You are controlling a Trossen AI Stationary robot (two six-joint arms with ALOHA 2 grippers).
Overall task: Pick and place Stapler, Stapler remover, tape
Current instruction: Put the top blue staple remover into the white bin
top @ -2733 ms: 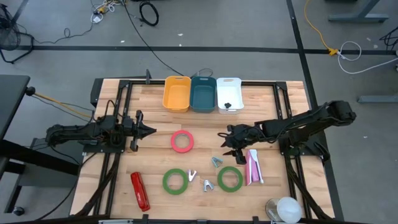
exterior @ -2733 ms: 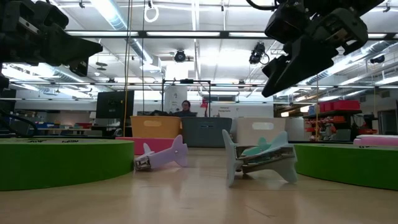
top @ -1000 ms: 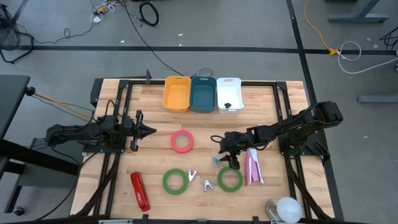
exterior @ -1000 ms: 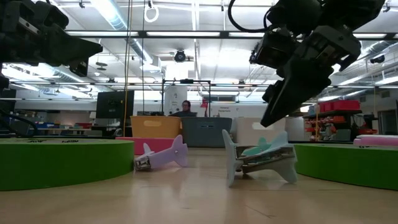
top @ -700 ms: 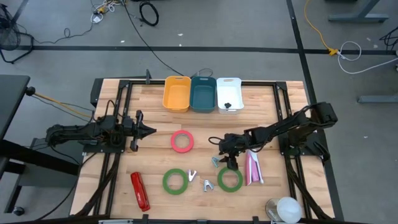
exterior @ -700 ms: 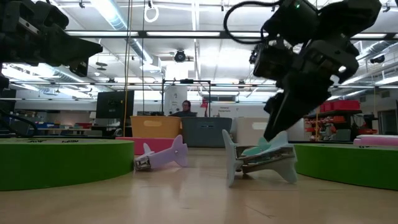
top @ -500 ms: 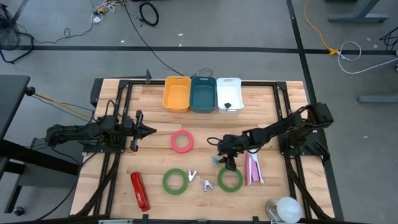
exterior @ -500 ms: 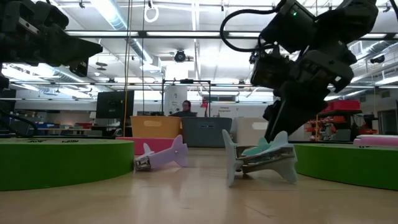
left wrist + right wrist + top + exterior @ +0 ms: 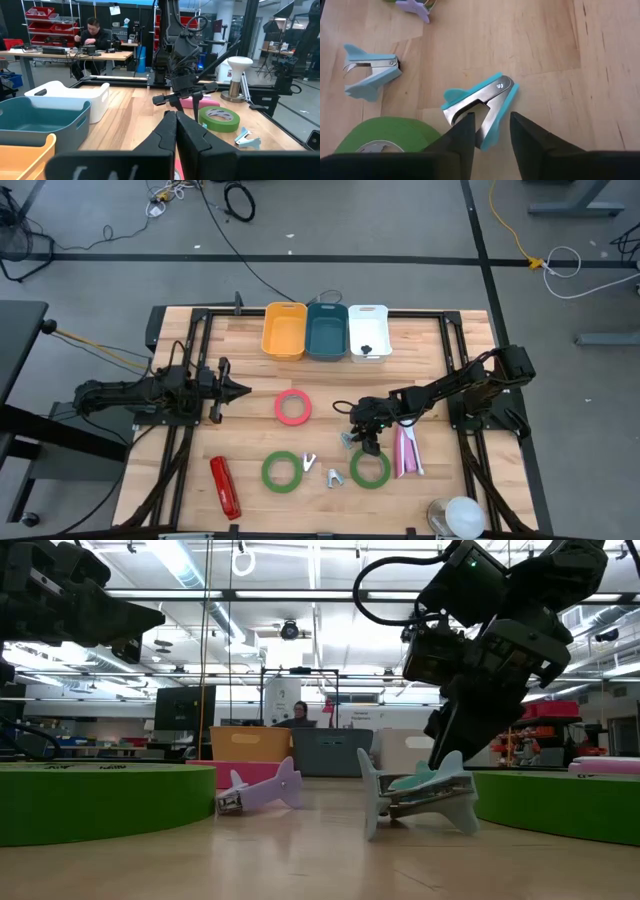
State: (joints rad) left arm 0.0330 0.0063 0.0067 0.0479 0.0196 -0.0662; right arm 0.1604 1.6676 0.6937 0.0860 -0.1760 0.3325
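The right claw hangs directly over a teal staple remover lying on the table just beside a green tape roll. The remover's long axis runs diagonally across the gap between the fingers. The fingers stand apart, straddling it, nothing clamped yet. The left claw, closed and empty, waits well apart.

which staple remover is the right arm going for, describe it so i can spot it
Start at the green tape roll on the table's right half, beside the pink stapler. Just above that roll's upper left edge lies a teal staple remover, with the right pincer straddling it. The other two removers lie between the two green rolls.
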